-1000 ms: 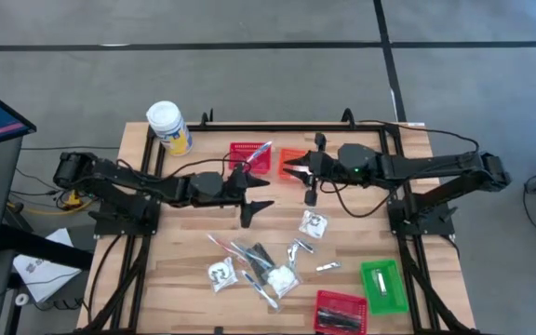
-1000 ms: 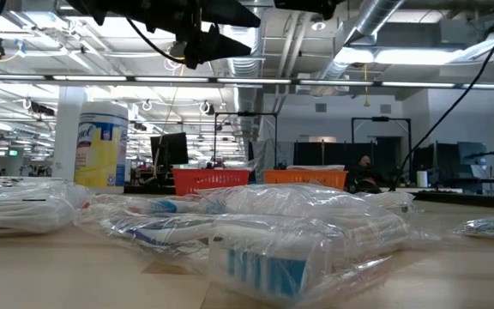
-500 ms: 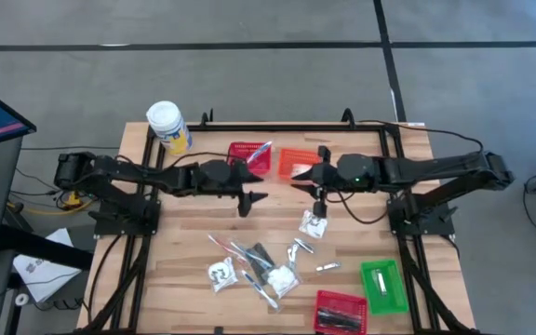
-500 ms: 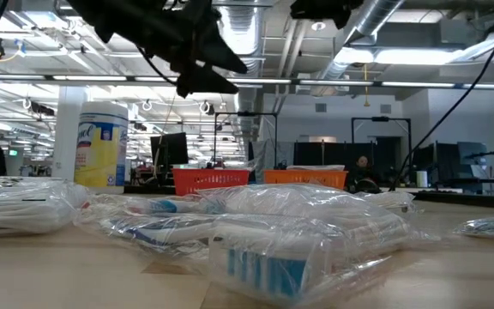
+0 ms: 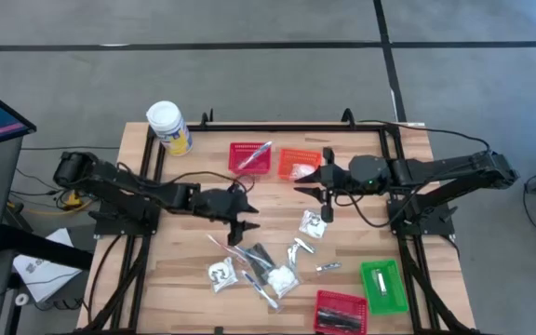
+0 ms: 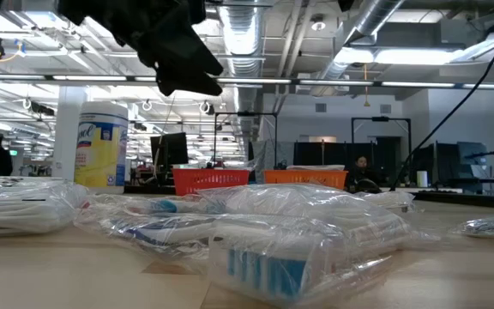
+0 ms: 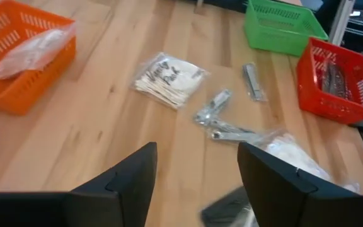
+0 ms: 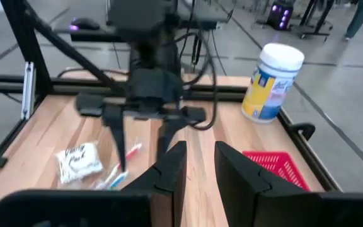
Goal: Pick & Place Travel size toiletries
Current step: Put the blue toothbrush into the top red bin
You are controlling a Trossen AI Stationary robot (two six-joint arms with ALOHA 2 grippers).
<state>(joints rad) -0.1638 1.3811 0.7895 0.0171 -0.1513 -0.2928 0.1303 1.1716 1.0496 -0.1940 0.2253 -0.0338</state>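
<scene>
The left gripper (image 5: 247, 221) hangs above the table centre with its fingers spread and nothing between them — the toiletries (image 5: 261, 265) lie scattered toward five o'clock of it. At its twelve o'clock sits a red basket (image 5: 249, 158), an orange basket (image 5: 297, 165) beside that. The right gripper (image 5: 311, 183), fingers narrowly parted and empty, hovers just beside the orange basket.

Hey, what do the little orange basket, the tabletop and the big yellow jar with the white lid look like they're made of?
The small orange basket: likely moulded plastic, given its uniform colour and open lattice walls. The tabletop: wood, probably butcher-block planks, with visible grain and seams and a light satin finish. The large yellow jar: seemingly plastic, with a smooth white lid and a printed yellow label.
</scene>
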